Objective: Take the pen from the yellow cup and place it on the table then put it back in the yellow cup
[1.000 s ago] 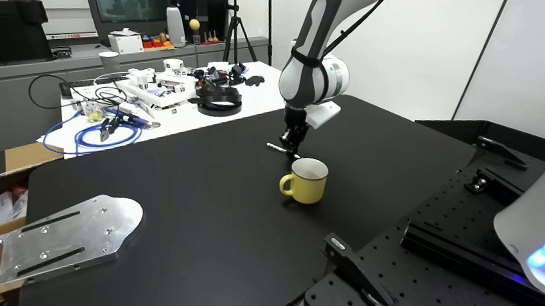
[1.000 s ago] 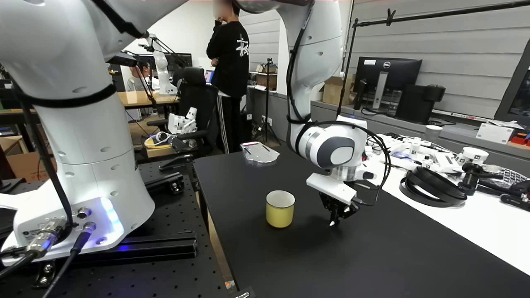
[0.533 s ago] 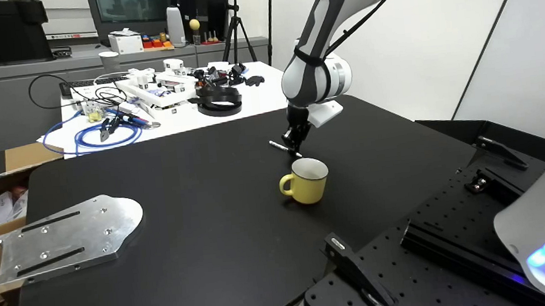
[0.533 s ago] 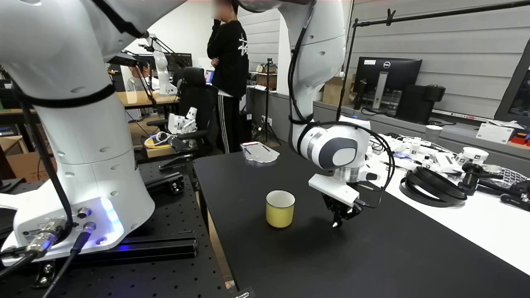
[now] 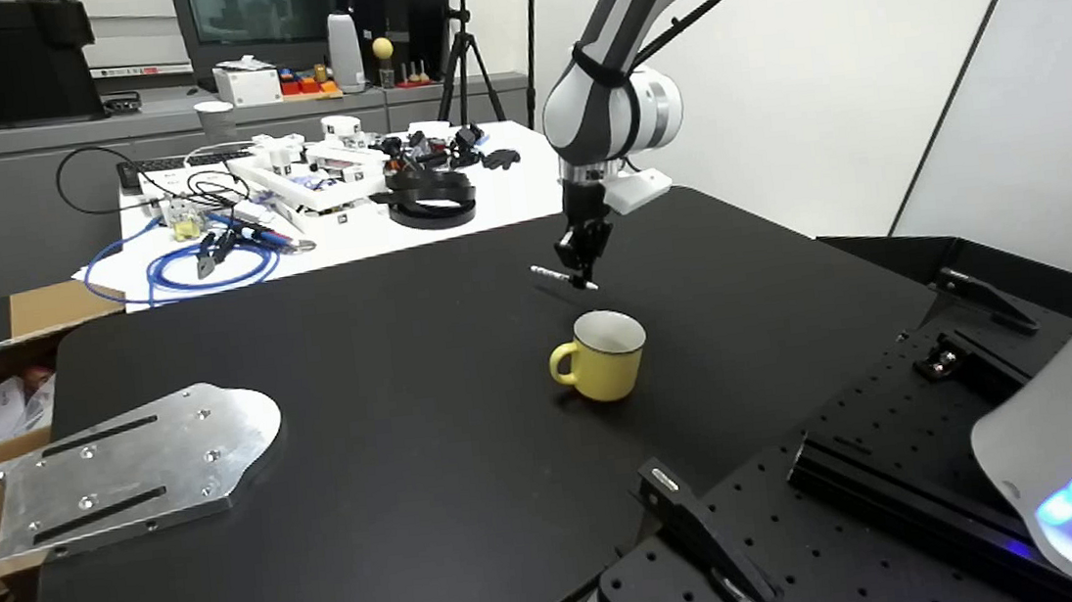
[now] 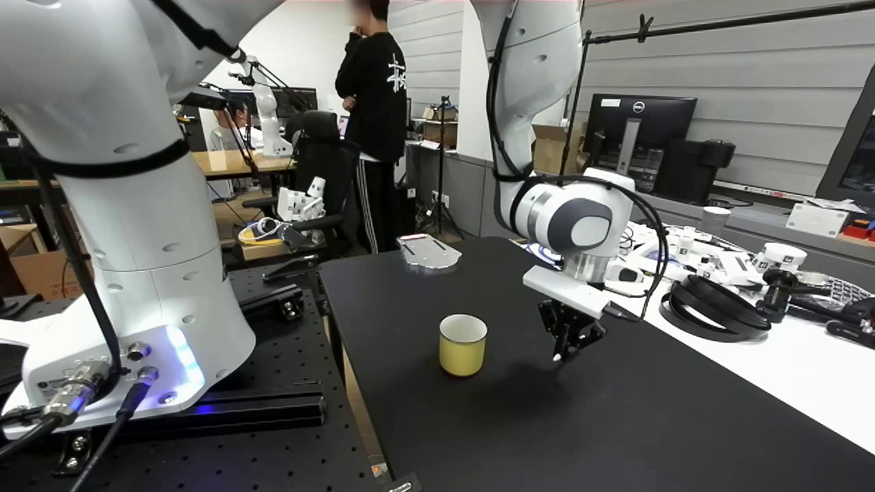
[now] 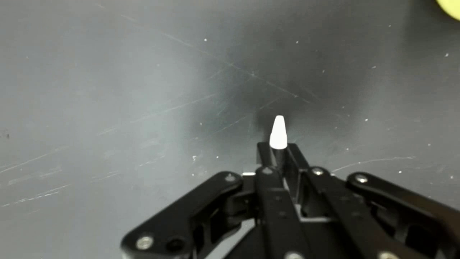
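Observation:
The pen point(image 5: 548, 273) is a thin pale stick held nearly level a little above the black table point(image 5: 399, 511), its shadow below it. My gripper point(image 5: 581, 279) is shut on the pen, which sticks out on both sides of the fingers. In the wrist view the white pen end point(image 7: 278, 135) pokes out beyond the closed fingertips point(image 7: 279, 154). The yellow cup point(image 5: 607, 373) stands upright on the table near the gripper, its whitish inside partly visible. It also shows in an exterior view point(image 6: 461, 355), and its edge is in the wrist view's top right corner point(image 7: 452, 7).
A metal plate point(image 5: 138, 457) lies at the table's edge. A white table point(image 5: 505, 186) with cables, tools and black straps adjoins the black table. The robot base point(image 6: 157, 294) stands on a perforated black plate point(image 6: 287, 437). A person point(image 6: 376, 96) stands behind.
The gripper has risen with the pen held in it. The pen was low at the tabletop before and is now higher, with its shadow apart from it. The cup has not moved.

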